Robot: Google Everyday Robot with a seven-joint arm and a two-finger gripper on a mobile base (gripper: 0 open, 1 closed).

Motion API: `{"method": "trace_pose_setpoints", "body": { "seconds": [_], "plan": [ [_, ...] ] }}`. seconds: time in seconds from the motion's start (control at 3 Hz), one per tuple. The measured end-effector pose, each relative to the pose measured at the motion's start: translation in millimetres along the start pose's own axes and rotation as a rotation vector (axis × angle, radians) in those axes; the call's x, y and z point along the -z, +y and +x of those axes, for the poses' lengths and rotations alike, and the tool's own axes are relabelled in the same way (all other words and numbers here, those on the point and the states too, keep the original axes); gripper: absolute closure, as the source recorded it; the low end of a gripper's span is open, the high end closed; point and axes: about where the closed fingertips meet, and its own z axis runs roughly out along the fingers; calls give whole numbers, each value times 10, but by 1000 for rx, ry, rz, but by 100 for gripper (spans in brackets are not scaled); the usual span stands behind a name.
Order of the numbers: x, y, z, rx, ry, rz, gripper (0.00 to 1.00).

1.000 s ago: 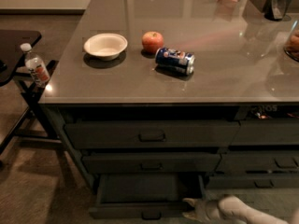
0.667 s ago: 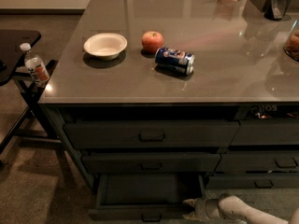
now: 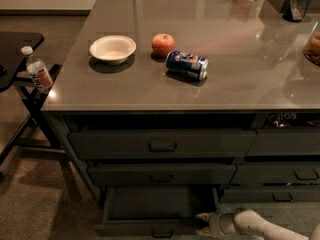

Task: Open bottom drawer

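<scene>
Bottom drawer (image 3: 157, 209) in your one camera view stands pulled well out of its stack, its dark tray showing under the middle drawer (image 3: 160, 175) and its slim front down at the lower border of the picture, the small loop handle (image 3: 162, 232) wholly in view there. Against a second ago almost nothing has shifted: the drawer is as far out as it was, and the gripper (image 3: 202, 224) sits in the same spot, low by the floor just beside the front's right corner. I judge from this that the pull is done or close to it, and what you have left is mostly backing away. The gripper's two tips stand apart and hold nothing; it is clear of the handle. Mind the edges: the right front corner of the drawer is right at the tips, the middle drawer overhangs above, and the neighbouring stack's slim front (image 3: 272, 194) lies just behind the arm. Your free room is toward the lower right, where the arm comes in. Far left, the black stand (image 3: 15, 54) with the water bottle (image 3: 38, 74) is well apart. Up on the counter (image 3: 150, 91), the bowl (image 3: 112, 49), apple (image 3: 163, 45) and can (image 3: 187, 64) are out of your way.
</scene>
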Motion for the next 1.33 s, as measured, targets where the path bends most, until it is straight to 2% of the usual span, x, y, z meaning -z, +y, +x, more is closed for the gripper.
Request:
{"method": "trace_pose_setpoints", "body": {
  "seconds": [0.33,0.67,1.0,1.33],
  "plan": [
    [0,0,0,0,0,0,11],
    [14,87,-17,12,-33,-27,0],
    [34,361,89,16,-75,-68,19],
    [81,425,112,10,-84,-77,42]
  ]
}}
